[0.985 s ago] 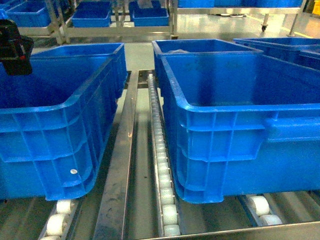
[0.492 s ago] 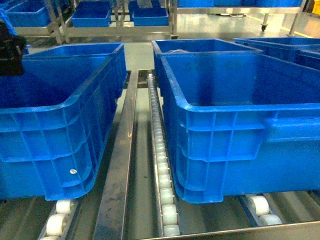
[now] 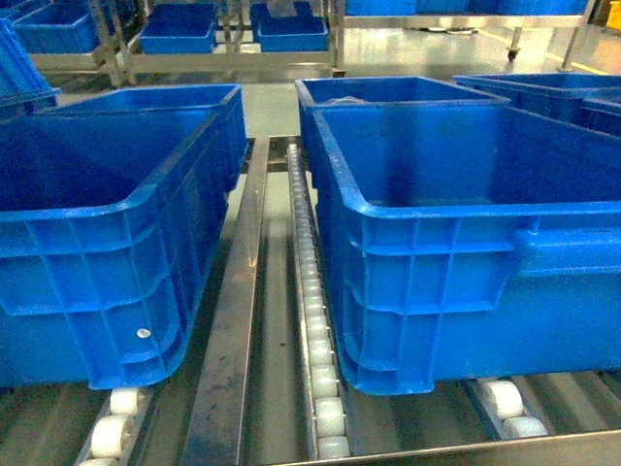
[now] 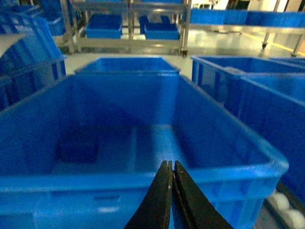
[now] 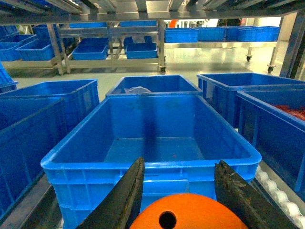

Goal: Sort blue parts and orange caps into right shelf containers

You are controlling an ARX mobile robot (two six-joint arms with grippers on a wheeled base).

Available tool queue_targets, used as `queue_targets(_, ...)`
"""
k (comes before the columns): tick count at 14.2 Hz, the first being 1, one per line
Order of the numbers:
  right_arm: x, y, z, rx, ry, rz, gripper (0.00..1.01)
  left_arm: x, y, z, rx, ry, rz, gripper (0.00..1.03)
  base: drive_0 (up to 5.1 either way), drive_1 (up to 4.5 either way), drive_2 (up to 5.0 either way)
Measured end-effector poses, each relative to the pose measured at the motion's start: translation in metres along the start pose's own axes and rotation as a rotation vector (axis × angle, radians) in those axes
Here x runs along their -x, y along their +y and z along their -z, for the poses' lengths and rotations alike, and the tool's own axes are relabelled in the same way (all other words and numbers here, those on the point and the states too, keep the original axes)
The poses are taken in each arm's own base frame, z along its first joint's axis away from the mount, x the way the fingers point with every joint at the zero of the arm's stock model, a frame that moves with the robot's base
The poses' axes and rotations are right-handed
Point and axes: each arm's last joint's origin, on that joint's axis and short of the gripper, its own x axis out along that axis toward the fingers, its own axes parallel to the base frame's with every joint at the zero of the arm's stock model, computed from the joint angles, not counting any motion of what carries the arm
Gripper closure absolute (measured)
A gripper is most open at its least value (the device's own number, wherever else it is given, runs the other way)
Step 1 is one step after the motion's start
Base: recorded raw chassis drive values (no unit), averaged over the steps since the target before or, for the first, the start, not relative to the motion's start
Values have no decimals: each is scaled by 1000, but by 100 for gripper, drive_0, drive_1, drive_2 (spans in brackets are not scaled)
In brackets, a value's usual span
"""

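Two large blue crates are sitting side by side on the shelf (image 3: 233, 340), w/ a steel rail and a row of white rollers (image 3: 315, 320) running between them. The left crate (image 3: 97, 209) and right crate (image 3: 437, 209) both look bare inside from the head view; neither gripper is showing in that view.

L wrist cam: the left gripper (image 4: 171, 164) is hanging just over the near rim of the left crate (image 4: 143, 181), its two dark fingers pressed together w/ nothing between them. Crate floor is looking bare, apart from a darker patch at the left that's prob. a shadow; too blurred to be sure.

R wrist cam: the right gripper (image 5: 178, 179) is poised just in front of the near rim of the right crate (image 5: 152, 167), fingers (image 5: 126, 195) spread around an orange cap (image 5: 186, 217) and touching its sides, so it is gripping the cap. Flat orange top w/ a small dark hole is facing the cam. The cap is sitting outside the crate, near side of the rim, not yet in it.

More blue crates are standing behind and to the right; one at the far right (image 5: 281, 119) is holding something reddish-orange. Further racks w/ blue bins (image 5: 119, 47) are lining the background.
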Motion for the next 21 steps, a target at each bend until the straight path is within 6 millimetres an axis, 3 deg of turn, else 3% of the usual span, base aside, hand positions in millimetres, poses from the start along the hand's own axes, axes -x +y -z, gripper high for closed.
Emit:
queue_targets(1, 0, 0, 0, 0, 0, 0, 61, 10, 0, 10, 0, 56, 0, 101, 0, 0, 0)
queue_targets(7, 0, 0, 0, 0, 0, 0, 61, 47, 0, 2, 0, 19, 0, 101, 0, 0, 0)
queue_targets(21, 0, 0, 0, 0, 0, 0, 61, 82, 0, -3, 0, 7, 0, 101, 0, 0, 0)
